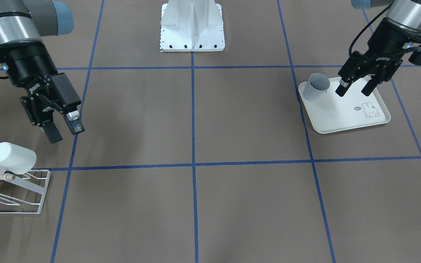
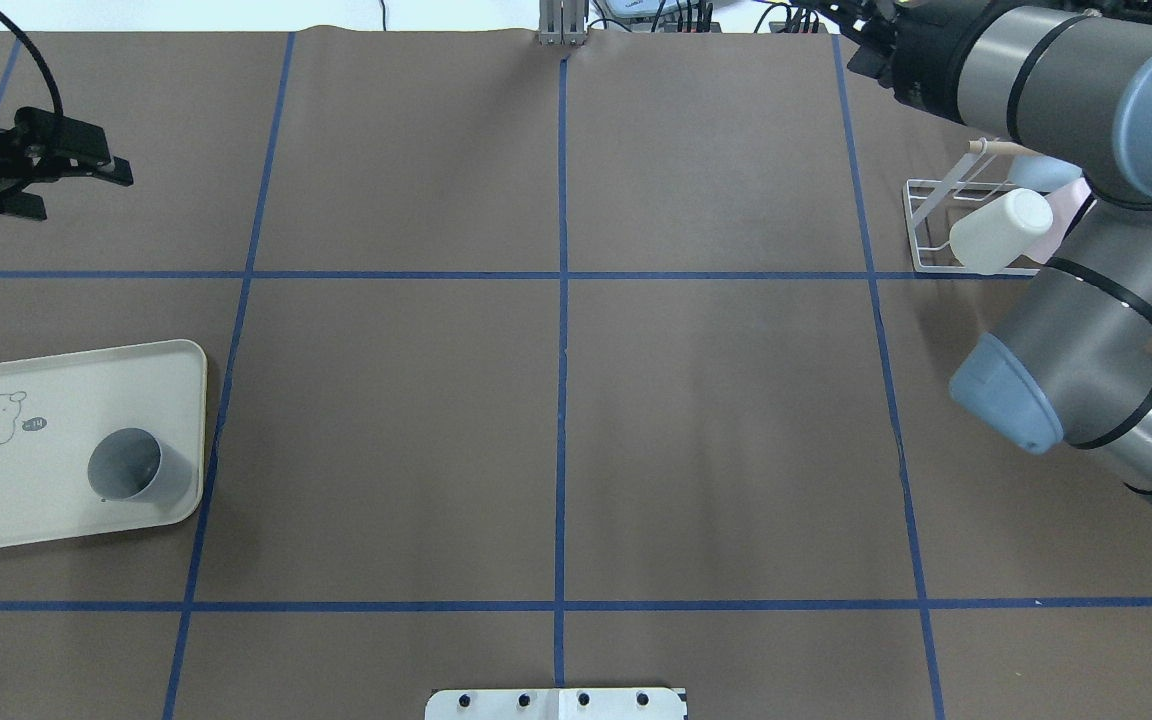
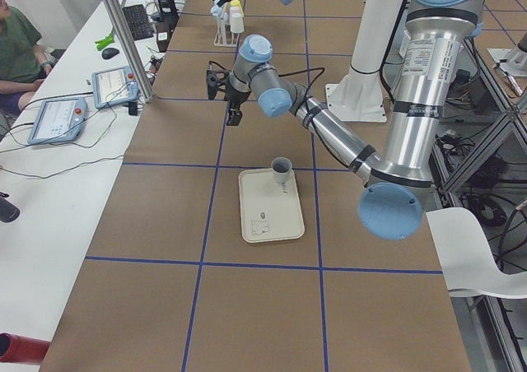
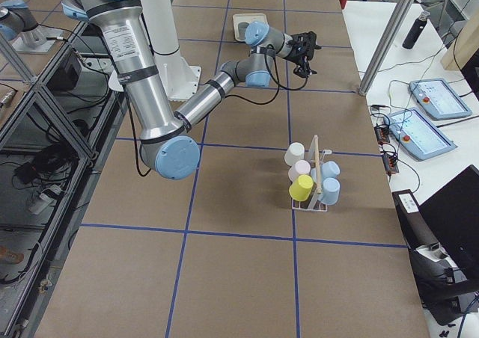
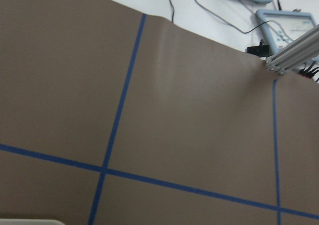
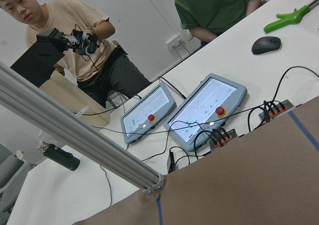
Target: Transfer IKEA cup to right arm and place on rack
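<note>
Starting on my left: my left claw (image 1: 354,91) hangs in the air over the far side of the desk (image 2: 716,420), fingers spread wide with nothing between them. It looks close to the tray in the front view, but the side view shows it's up high and well clear of everything. Below it, nearer my base, sits the cream rabbit-print tray (image 2: 36,500), and the grey cup (image 2: 136,468) stands upright in it, mouth up. It's in the tray corner nearest me, on the side toward the desk's middle, touching nothing but the tray. The middle of the desk is just brown paper with blue tape lines. Over on my right is the white wire rack (image 4: 318,203) with its wooden dowel (image 4: 316,166), already carrying a white cup (image 4: 295,153), a pink cup (image 4: 301,170), a yellow cup (image 4: 301,186) and two light blue ones, all tipped on the prongs. My right claw (image 1: 65,132) is up in the air apart from the rack, also wide open and holding nothing. Its wrist cam only sees the desk edge, some control tablets and two people beyond.
</note>
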